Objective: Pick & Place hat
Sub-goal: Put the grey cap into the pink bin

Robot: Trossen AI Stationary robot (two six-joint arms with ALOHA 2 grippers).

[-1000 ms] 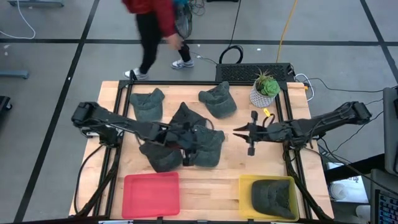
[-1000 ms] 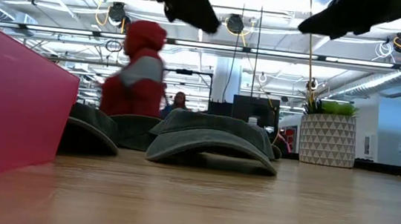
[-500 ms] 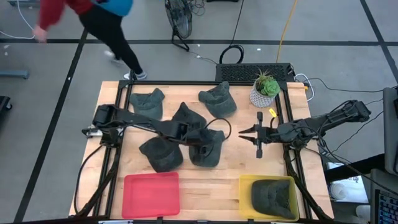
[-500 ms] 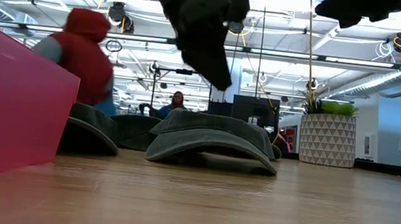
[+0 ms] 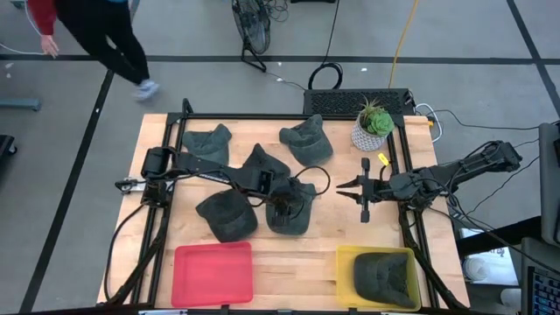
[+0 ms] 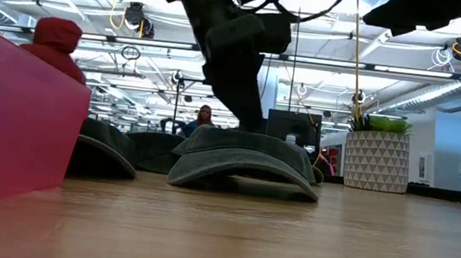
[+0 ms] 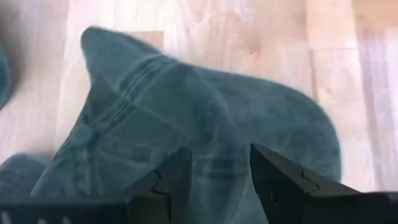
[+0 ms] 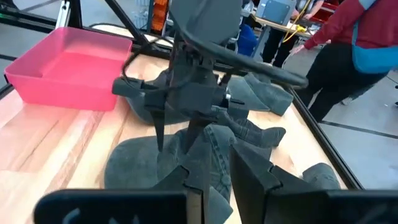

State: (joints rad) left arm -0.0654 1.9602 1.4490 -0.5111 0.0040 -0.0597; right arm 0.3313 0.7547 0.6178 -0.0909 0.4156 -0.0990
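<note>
The hat (image 5: 293, 208) lies flat near the middle of the table (image 5: 324, 238), its brim toward the red tray (image 5: 213, 274). The left gripper (image 5: 282, 208) is right on top of it, jaws apart. 4 more hats lie close by. The right gripper (image 5: 346, 187) waits nearby, jaws almost together, holding nothing.

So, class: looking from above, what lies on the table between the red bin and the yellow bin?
Nothing: in the high view only bare wooden table shows between the red bin and the yellow bin.
</note>
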